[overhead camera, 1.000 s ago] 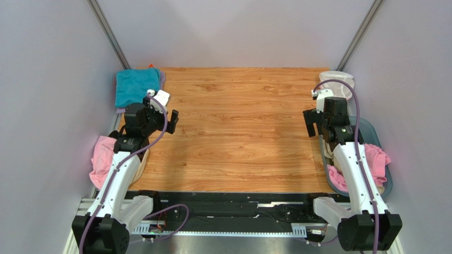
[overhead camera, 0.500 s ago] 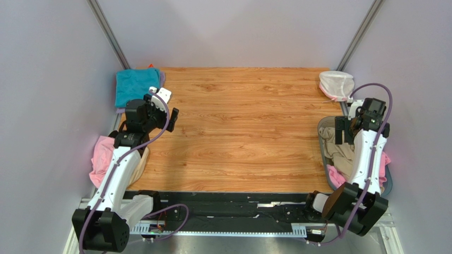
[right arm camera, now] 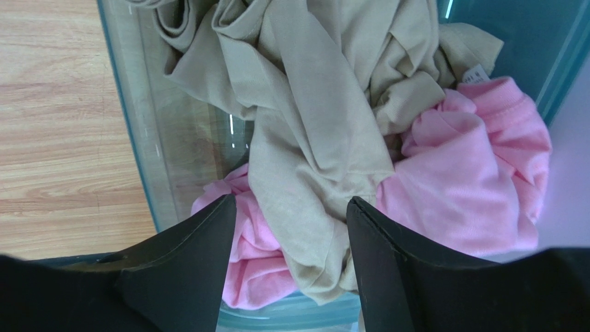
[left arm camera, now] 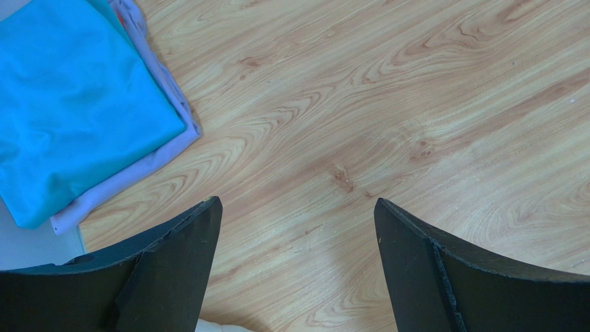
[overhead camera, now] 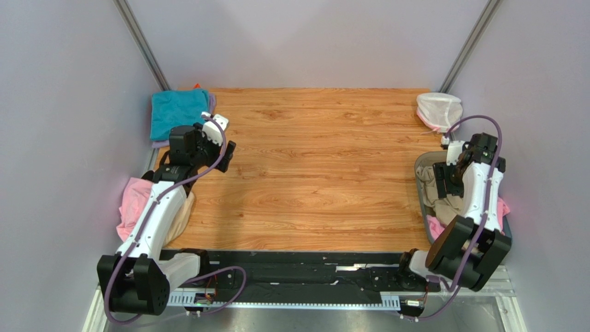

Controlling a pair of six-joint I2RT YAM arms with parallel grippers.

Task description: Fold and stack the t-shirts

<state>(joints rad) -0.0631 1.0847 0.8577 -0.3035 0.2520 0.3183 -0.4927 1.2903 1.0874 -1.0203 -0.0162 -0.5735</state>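
A crumpled tan-beige t-shirt (right arm camera: 318, 104) lies over a pink t-shirt (right arm camera: 478, 173) in the bluish tub at the right. My right gripper (right arm camera: 291, 202) hangs low over the tub, open. Its jaws straddle a hanging fold of the tan shirt without pinching it. From above, that gripper (overhead camera: 447, 181) sits over the tan-beige t-shirt (overhead camera: 435, 185). A folded teal t-shirt (left arm camera: 69, 104) rests on a lilac t-shirt (left arm camera: 163, 149) at the back left corner. My left gripper (left arm camera: 296, 207) is open over bare wood just right of that stack, with nothing between its fingers.
The tub's clear wall (right arm camera: 138, 138) separates the shirts from the wooden table (overhead camera: 318, 166). A white net pouch (overhead camera: 439, 109) lies at the back right corner. More pink cloth (overhead camera: 135, 204) is bunched at the table's left edge beside my left arm. Grey walls close in on both sides.
My right arm swung from the table's right side out over the tub and dropped toward the shirts, its jaws narrowing. My left gripper edged slightly toward the back.
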